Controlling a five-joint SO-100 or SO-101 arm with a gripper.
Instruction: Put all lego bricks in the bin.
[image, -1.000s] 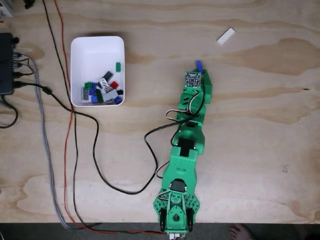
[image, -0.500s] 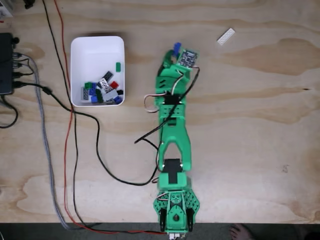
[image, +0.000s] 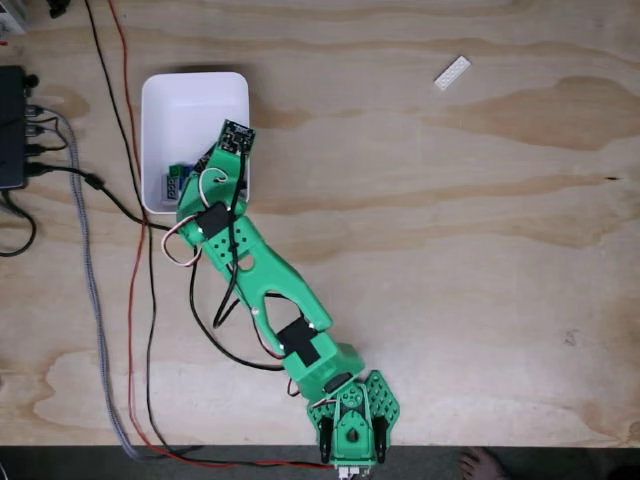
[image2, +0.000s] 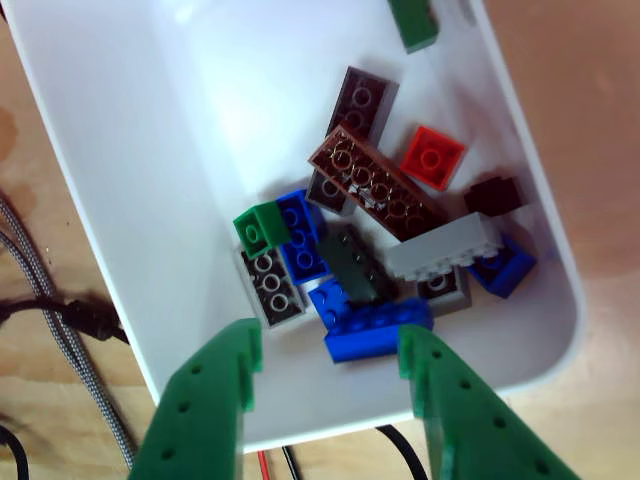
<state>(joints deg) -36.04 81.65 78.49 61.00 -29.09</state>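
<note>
Lego bricks (image2: 372, 232) lie heaped in the near end of the bin (image: 190, 100) at the bench's left, and the fingers (image2: 430, 380) hang apart and empty over them, so a drop-off step looks finished. Next, I judge, the arm must swing right to the white plate (image: 451, 73) lying alone far off.

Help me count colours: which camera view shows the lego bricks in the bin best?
The other view: it looks straight into the bin, with the lego bricks large and separable by colour beyond the open gripper. In the fixed view the arm covers most of the pile in the bin.
</note>
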